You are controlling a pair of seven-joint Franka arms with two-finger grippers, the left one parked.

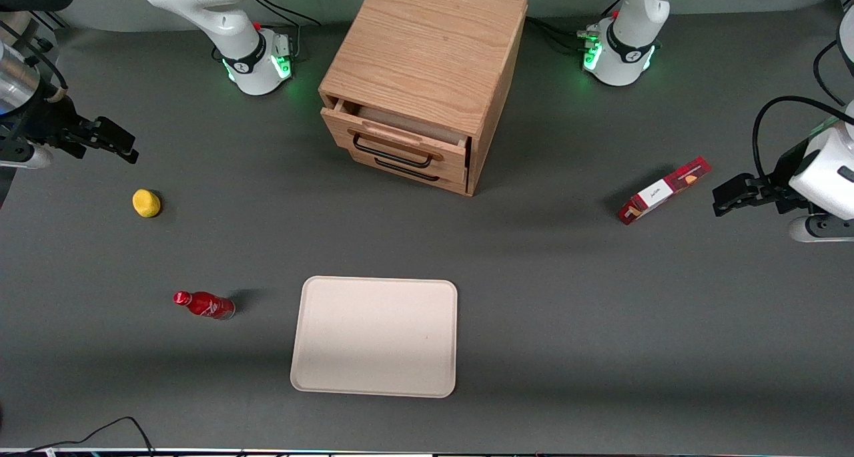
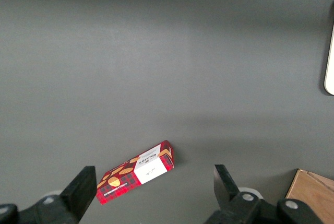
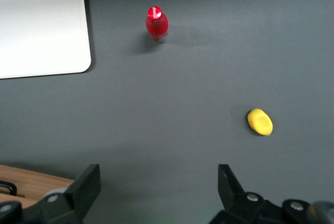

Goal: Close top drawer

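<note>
Clearly the top drawer (image 1: 393, 137) stands partly open: in the upper middle of the front view its light-oak front juts a short way out of the cabinet (image 1: 427, 63), with a dark gap and a strip of its inside showing above it. A black wire handle (image 1: 392, 154) runs across the front, and a grooved lip lines its upper edge. The lower drawer (image 1: 407, 171), with a like handle, sits flush just beneath.

As a judgement, the drawer should slide stiffly but lightly. It is rigid wood, shallow, seemingly empty, and not fragile. It needs no grasp. A flat push on the wooden front, near the middle so it does not skew, looks the safest contact. The thin wire handle offers a small, slippery target. The cabinet itself looks heavy enough to stay put, though a hard shove might shift it on the worktop (image 1: 534, 297).

The tool (image 1: 110, 139) hangs at the left edge of the front view, well apart from the cabinet, fingers spread and holding nothing; the right wrist view shows both fingers (image 3: 86, 185) wide apart over bare worktop. Near it lie a lemon (image 1: 146, 203) and a red bottle (image 1: 203, 305), with a tray (image 1: 373, 337) at the frame's lower middle and a red box (image 1: 662, 190) toward the parked arm's end.
</note>
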